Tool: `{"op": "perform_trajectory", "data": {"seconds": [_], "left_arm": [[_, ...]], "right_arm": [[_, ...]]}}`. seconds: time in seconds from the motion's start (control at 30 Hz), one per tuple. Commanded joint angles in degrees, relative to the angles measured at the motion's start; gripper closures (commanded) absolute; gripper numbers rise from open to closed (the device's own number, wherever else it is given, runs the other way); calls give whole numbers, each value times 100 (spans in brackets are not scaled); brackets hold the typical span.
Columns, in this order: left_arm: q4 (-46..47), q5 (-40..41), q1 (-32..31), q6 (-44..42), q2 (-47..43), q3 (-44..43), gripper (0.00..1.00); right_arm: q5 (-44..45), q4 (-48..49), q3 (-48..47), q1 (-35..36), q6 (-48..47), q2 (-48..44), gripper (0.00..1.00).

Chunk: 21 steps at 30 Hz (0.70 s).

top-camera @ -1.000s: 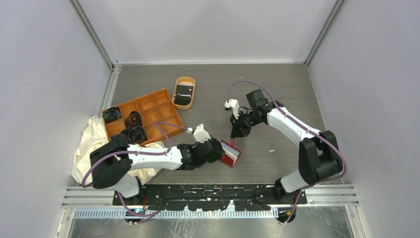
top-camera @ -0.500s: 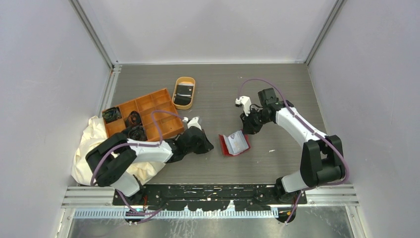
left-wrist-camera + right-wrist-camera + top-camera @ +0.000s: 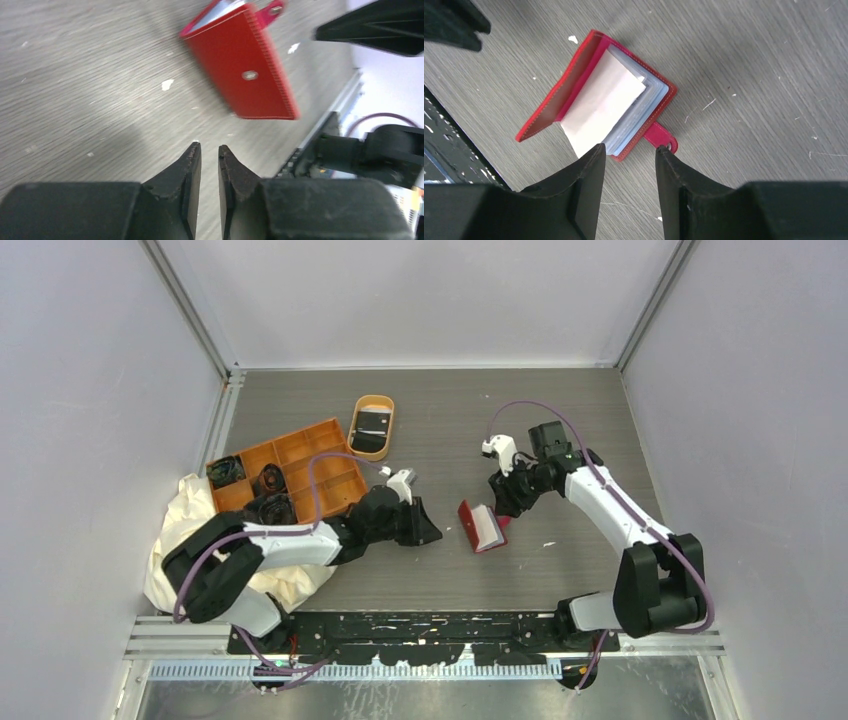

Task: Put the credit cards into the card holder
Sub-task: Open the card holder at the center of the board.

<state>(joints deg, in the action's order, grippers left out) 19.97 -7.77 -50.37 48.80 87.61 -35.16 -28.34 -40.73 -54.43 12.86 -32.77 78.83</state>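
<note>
Holder point(image 3: 599, 112) lying half-open below parted right gripper point(image 3: 626, 150); left gripper point(image 3: 210, 150) nearly closed, empty; cards point(image 3: 371, 426) awaiting in dish point(image 3: 386, 403).

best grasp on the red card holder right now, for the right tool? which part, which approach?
Probably the red snap tab of the card holder. It sticks out from the holder, leaving a free edge, while the sleeve stack lies flat. Come from above with the right tool, one finger on each side of the tab. The left tool sits clear, nearly shut and empty.
</note>
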Motion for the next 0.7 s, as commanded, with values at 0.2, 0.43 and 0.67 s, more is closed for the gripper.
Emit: {"op": "perform_trajectory", "data": {"seconds": [0.2, 0.43, 0.67], "left_arm": [[1943, -300, 135, 142, -912, 496, 37], [3558, -1259, 633, 1341, 112, 800, 34], [3626, -1168, 545, 1344, 698, 748, 38]], "right_arm": [[-284, -111, -221, -21, 332, 533, 81], [-264, -476, -550, -12, 547, 1372, 89], [-1378, -714, -817, 178, 901, 1637, 91]]}}
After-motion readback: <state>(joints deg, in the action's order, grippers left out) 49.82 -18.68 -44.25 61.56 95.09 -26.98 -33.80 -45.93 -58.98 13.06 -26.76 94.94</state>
